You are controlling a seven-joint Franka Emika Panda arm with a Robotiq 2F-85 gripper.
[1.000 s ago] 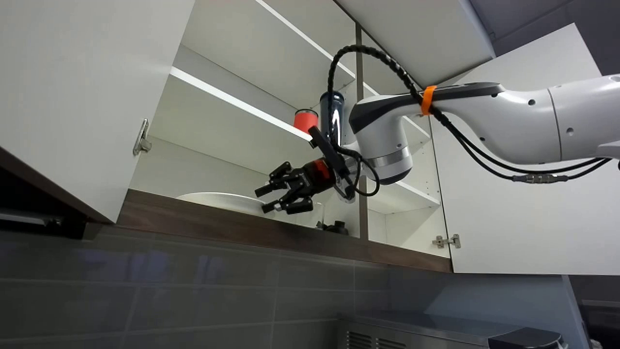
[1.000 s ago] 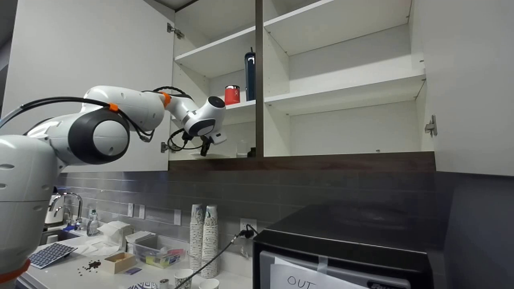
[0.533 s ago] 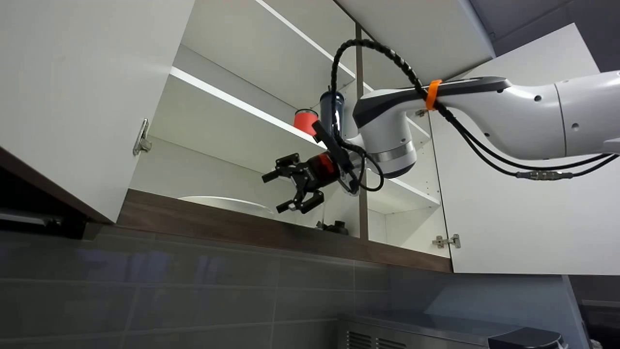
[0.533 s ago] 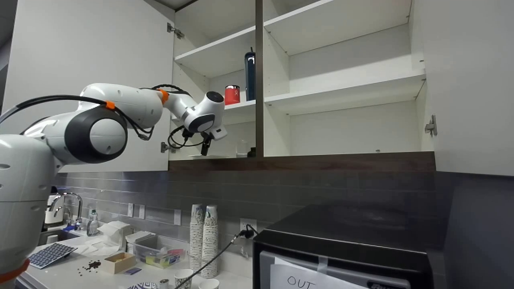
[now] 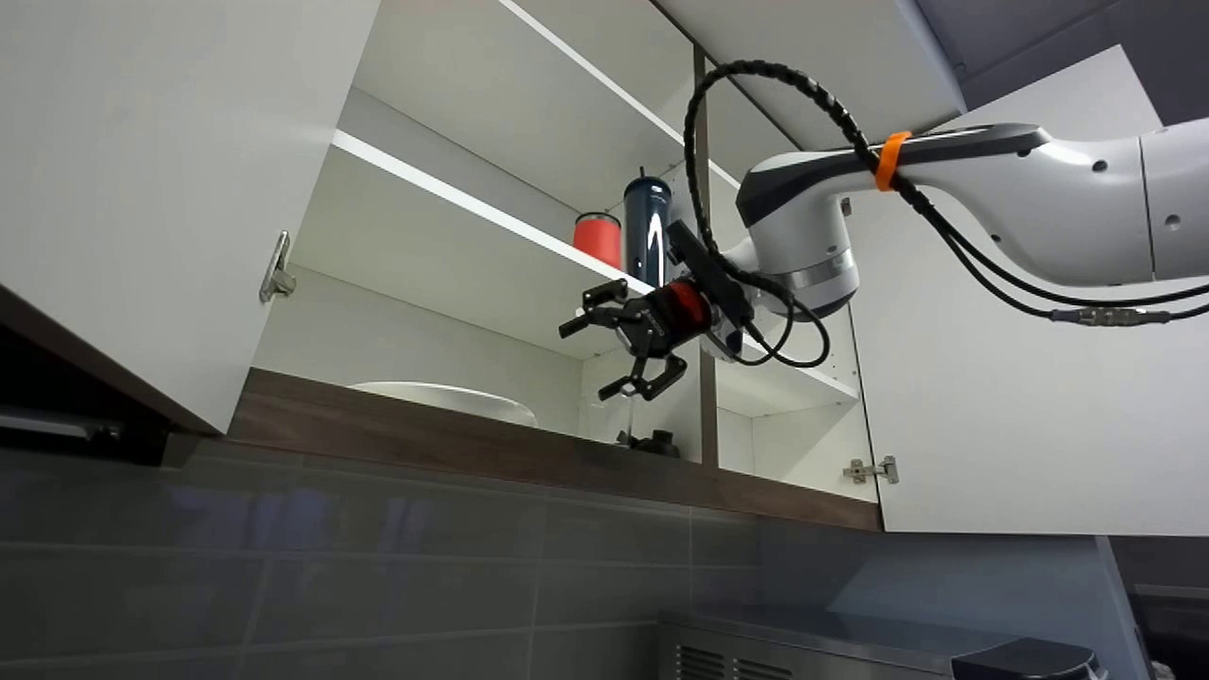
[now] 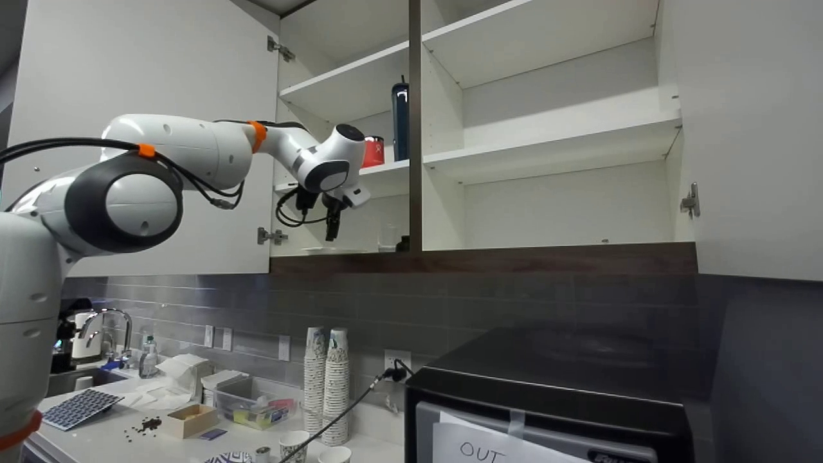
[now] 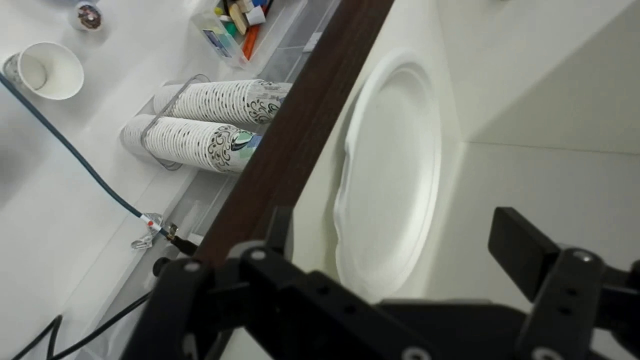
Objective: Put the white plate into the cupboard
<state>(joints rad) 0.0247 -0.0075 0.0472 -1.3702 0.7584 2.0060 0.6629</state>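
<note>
The white plate (image 7: 392,165) lies flat on the bottom shelf of the cupboard (image 6: 553,258), behind its brown lower edge. In an exterior view only the plate's far rim (image 5: 453,399) shows above that edge. My gripper (image 5: 592,358) stands open at the cupboard's front, above and apart from the plate. In the wrist view the gripper (image 7: 400,240) has its fingers spread wide with nothing held between them; the plate shows beyond the gap. The near end of the plate is partly covered by the gripper's body there.
A red cup (image 5: 597,244) and a dark bottle (image 5: 648,227) stand on the shelf above. A clear glass (image 6: 388,236) and a black item (image 5: 654,444) sit low beside the divider (image 6: 415,128). Both doors are swung out. Stacked paper cups (image 7: 200,142) stand below on the counter.
The gripper has spread its fingers and drawn back up and away from the plate, out toward the cupboard's front. The plate stays lying on the bottom shelf.
</note>
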